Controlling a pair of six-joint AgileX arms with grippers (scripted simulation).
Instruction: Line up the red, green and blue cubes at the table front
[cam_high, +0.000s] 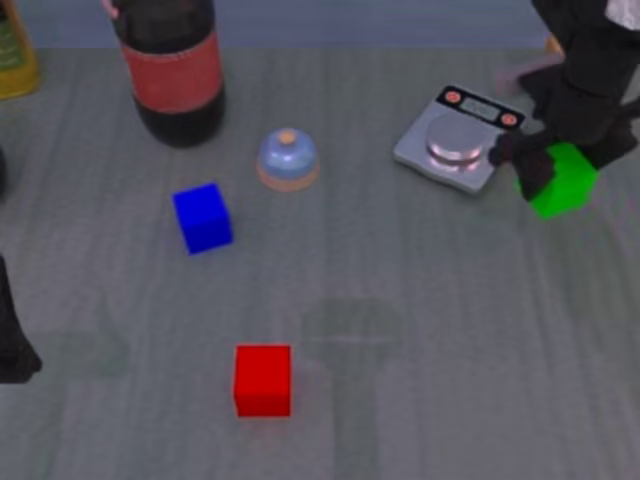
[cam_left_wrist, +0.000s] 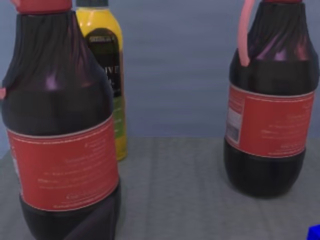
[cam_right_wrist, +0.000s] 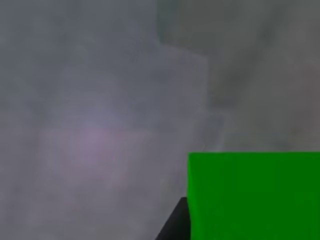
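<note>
Red cube: nearest the front of the table, a little left of centre, standing free.
Left gripper: only a dark piece of the left arm shows at the near left edge, parked; whether its fingers are open or closed, I cannot tell.
Blue cube: farther back and left of the red one, well apart from it, turned slightly askew.
Green cube: far right, just beside the kitchen scale; it fills the right wrist view's corner.
Right gripper: over the green cube, dark fingers down on either side of it; they seem to be closing on it or clamped, but I cannot tell which.
Handling: judged rigid, light and smooth-faced, so a firm pinch across two opposite flat faces at mid-height should hold; a corner hold would likely twist it.
Call bell: mid-table, beyond the blue cube.
Cola bottle: far left, red label, print too small to read.
Yellow bottle: far left corner; label letters "IVE" legible, the rest not.
</note>
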